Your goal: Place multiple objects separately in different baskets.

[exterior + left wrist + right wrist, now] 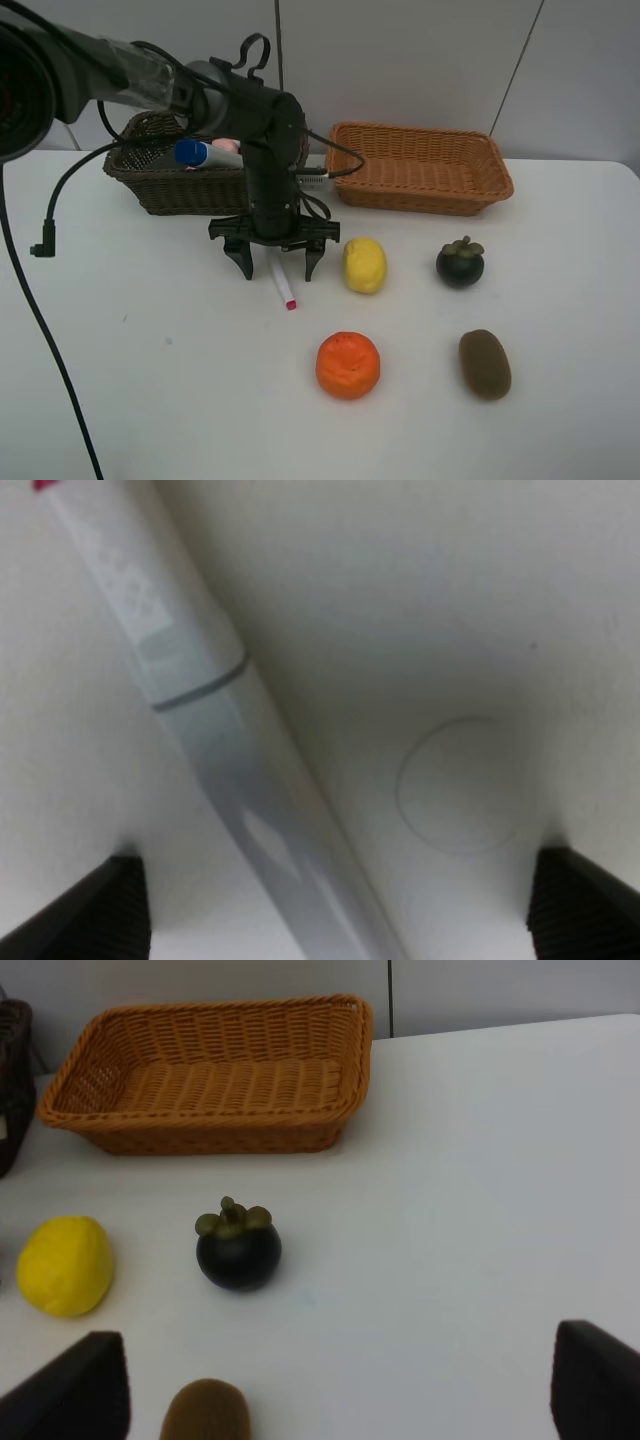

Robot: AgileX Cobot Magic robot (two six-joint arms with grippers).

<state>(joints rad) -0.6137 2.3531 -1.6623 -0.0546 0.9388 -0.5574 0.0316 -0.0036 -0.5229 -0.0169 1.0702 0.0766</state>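
Observation:
My left gripper (278, 262) is open and points down at the table, its fingers astride the white marker (281, 284) with a pink end. In the left wrist view the marker (200, 710) runs slantwise between the two dark fingertips (100, 910), which do not touch it. The dark brown basket (165, 190) holds the blue-capped tube (205, 153) and a pink item (226, 145). The orange-tan basket (420, 165) holds nothing. Lemon (365, 265), mangosteen (460, 263), orange (348, 365) and kiwi (485, 364) lie on the table. My right gripper (335, 1395) is open and empty. The green eraser is hidden.
The right wrist view shows the orange-tan basket (210, 1080), the mangosteen (238, 1247), the lemon (65, 1265) and the kiwi (205, 1415). A black cable with a plug (42, 250) hangs over the table's left side. A wall stands behind the baskets.

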